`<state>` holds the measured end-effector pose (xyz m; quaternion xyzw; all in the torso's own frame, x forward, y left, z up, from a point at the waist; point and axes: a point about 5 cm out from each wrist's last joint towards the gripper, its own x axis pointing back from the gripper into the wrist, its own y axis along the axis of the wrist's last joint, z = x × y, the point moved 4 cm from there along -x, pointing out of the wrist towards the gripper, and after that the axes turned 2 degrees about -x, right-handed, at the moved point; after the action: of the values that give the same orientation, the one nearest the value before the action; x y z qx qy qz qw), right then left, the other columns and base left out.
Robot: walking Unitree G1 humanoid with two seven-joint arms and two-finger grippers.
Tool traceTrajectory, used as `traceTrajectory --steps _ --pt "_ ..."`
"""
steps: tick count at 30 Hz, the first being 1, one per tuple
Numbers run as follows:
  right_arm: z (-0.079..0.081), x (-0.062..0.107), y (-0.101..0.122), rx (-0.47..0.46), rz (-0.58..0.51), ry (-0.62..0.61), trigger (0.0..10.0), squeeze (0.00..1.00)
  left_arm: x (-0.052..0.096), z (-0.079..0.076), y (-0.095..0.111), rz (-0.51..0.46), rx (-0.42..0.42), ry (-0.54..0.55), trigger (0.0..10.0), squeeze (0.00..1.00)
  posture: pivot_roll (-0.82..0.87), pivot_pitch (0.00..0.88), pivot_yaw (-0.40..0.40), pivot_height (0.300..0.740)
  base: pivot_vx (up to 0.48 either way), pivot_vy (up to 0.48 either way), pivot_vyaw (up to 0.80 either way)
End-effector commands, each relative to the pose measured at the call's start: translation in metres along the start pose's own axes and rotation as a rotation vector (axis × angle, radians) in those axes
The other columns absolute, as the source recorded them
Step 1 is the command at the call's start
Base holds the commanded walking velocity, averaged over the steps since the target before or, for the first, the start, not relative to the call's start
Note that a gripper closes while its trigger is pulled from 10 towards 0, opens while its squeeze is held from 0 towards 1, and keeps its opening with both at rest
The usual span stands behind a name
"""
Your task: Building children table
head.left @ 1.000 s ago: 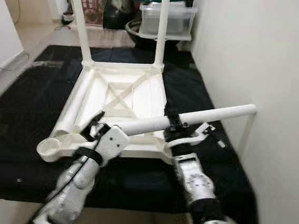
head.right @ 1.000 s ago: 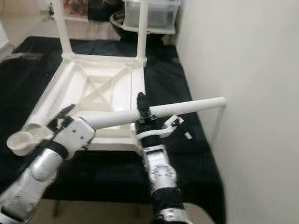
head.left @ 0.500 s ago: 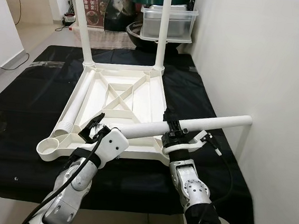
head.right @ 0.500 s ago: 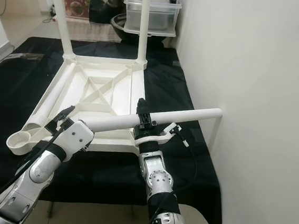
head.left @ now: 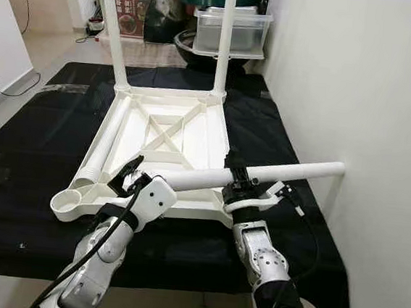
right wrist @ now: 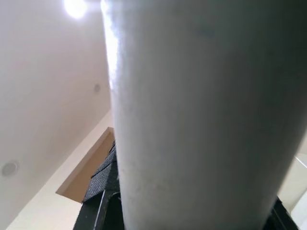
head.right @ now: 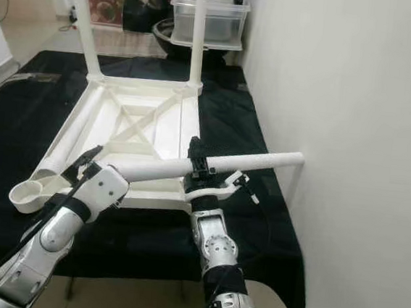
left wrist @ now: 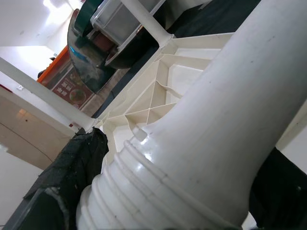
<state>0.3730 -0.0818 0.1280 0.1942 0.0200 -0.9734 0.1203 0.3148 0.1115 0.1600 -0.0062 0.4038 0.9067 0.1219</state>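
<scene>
Both fingers pairs, left (head.left: 129, 178) and right (head.left: 235, 180), clamp one loose leg (head.left: 291, 170); tabletop (head.left: 165, 137) bears two.

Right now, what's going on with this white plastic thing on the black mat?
The robot is assembling an upside-down white children's table. Two legs already stand upright at its far corners. Both grippers hold a third leg horizontally above the near edge: the left gripper at its wider threaded end, the right gripper mid-shaft. The near left socket is still open.
</scene>
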Motion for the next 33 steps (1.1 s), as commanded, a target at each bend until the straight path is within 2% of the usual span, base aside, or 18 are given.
traceTrajectory --steps 1,23,24,26,27,28,30,33 --pt "0.159 -0.113 -0.049 0.693 0.22 0.096 0.0 0.0 -0.003 0.028 0.027 -0.12 0.011 0.113 10.0 1.0 0.06 0.0 -0.046 0.74 0.0 0.0 0.0" --pt "0.159 -0.113 -0.049 0.693 0.22 0.096 0.0 0.0 -0.003 0.028 0.027 -0.12 0.011 0.113 10.0 1.0 0.06 0.0 -0.046 0.74 0.0 0.0 0.0" --pt "0.165 -0.116 -0.048 0.716 0.212 0.124 0.0 0.0 -0.001 0.026 0.025 -0.114 -0.006 0.106 10.0 1.0 0.06 0.0 0.0 0.74 0.0 0.0 0.0" --pt "0.145 -0.105 -0.052 0.58 0.268 0.147 0.0 0.0 0.024 0.013 -0.016 0.04 0.044 0.068 10.0 1.0 0.07 0.0 0.0 0.74 0.0 0.0 0.0" --pt "0.145 -0.105 -0.052 0.58 0.268 0.147 0.0 0.0 0.024 0.013 -0.016 0.04 0.044 0.068 10.0 1.0 0.07 0.0 0.0 0.74 0.0 0.0 0.0" --pt "0.14 -0.101 -0.055 0.54 0.284 0.157 0.0 0.0 0.033 0.01 -0.027 0.083 0.057 0.06 10.0 1.0 0.07 0.0 0.0 0.74 0.0 0.0 0.0" --pt "0.137 -0.099 -0.057 0.521 0.293 0.165 0.0 0.0 0.037 0.008 -0.033 0.105 0.064 0.056 10.0 1.0 0.07 0.0 0.0 0.74 0.0 0.0 0.0" --pt "0.139 -0.099 -0.058 0.523 0.296 0.174 0.0 0.0 0.038 0.009 -0.033 0.111 0.055 0.068 10.0 1.0 0.07 0.0 0.0 0.74 0.0 0.0 0.0"
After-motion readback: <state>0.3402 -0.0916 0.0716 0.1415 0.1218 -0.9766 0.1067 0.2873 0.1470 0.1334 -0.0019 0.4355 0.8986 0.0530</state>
